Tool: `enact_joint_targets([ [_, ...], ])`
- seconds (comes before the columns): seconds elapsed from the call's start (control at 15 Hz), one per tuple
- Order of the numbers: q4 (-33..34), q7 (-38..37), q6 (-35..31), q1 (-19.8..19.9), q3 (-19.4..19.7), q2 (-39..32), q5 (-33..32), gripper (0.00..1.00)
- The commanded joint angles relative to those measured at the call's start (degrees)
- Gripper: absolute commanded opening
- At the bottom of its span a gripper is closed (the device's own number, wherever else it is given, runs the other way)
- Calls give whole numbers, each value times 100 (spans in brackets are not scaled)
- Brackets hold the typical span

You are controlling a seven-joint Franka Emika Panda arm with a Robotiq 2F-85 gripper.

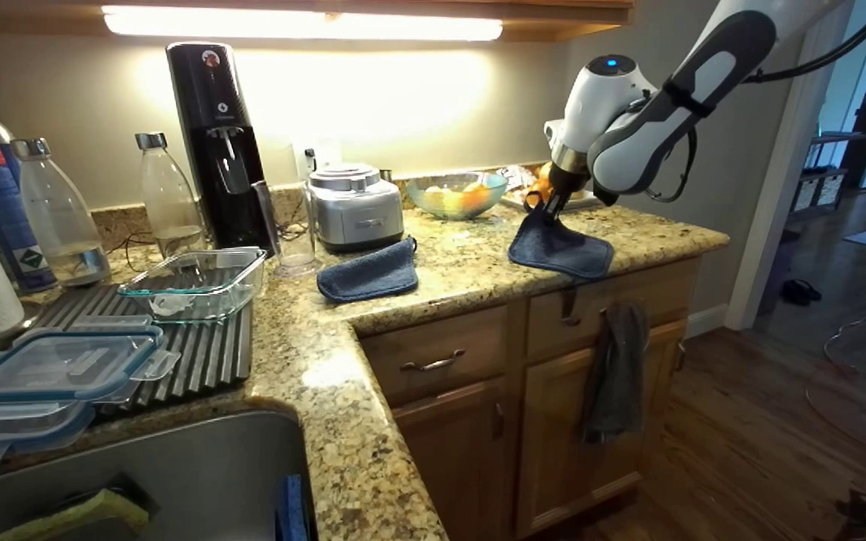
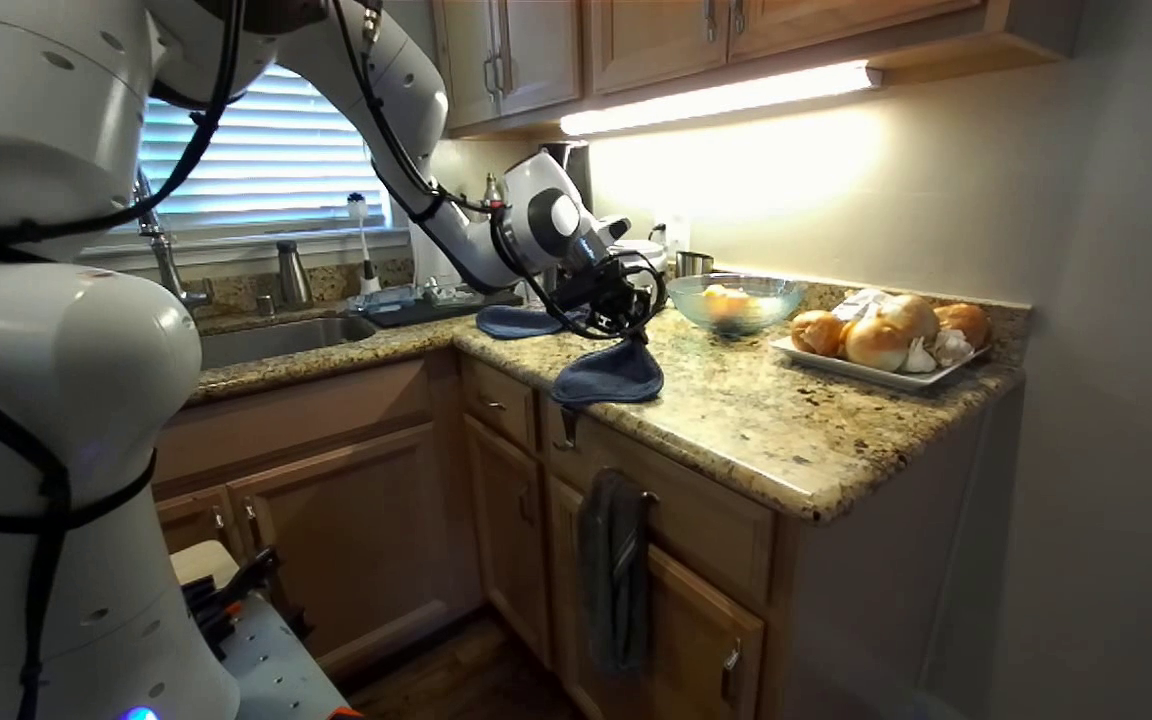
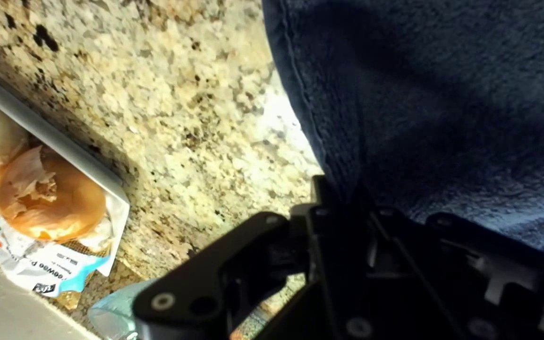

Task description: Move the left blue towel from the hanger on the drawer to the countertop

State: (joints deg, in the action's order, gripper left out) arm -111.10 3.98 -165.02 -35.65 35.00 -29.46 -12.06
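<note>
The surface (image 2: 766, 430), speckled beige granite, turns a corner in both exterior views. The arm (image 2: 66, 380) reaches in over it, its wrist bent low near the front edge. The sink (image 1: 215, 451) is set into the other leg of the surface. Under the front edge sits the drawer (image 2: 711, 525), closed; a limp grey towel (image 2: 616, 575) hangs at its front and down over the door below.

Toward the wall stands a tall black machine (image 1: 211, 143). In an exterior view a ribbed mat (image 1: 219, 349) lies beside the sink. A white plate (image 3: 57, 139) is near the wall, with a glass bowl (image 2: 691, 302) just beside it. A glass dish (image 1: 251, 278) rests on the mat.

The blue towel (image 1: 561, 252) is above the drawer, at the surface's front edge, its top drawn up to a point and its lower part spread out; whether that part rests on the surface I cannot tell. A folded cloth (image 1: 369, 274), also blue, lies on the surface to its left, apart from it, in both exterior views.

Onions (image 2: 876, 345) sit on the plate. The fingers (image 3: 321, 231) are nearly together, with a narrow fold of the blue towel pinched between their tips.
</note>
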Motion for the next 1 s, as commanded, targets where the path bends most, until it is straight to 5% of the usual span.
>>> enact_joint_targets([
  [0.0, 320, -609, 301, 474, -395, -152, -811, 36],
  [0.4, -287, -1463, 665, 225, -356, 761, -2257, 74],
  [0.67, -627, -1729, 1277, 662, -1136, 1529, -2781, 98],
  [0.73, -676, -1896, 1484, 765, -1326, 1664, -2905, 99],
  [0.8, -207, -1809, 1289, 1136, -1620, 1174, -2909, 88],
  [0.93, -347, -1880, 1493, 1268, -1880, 1422, -2979, 99],
])
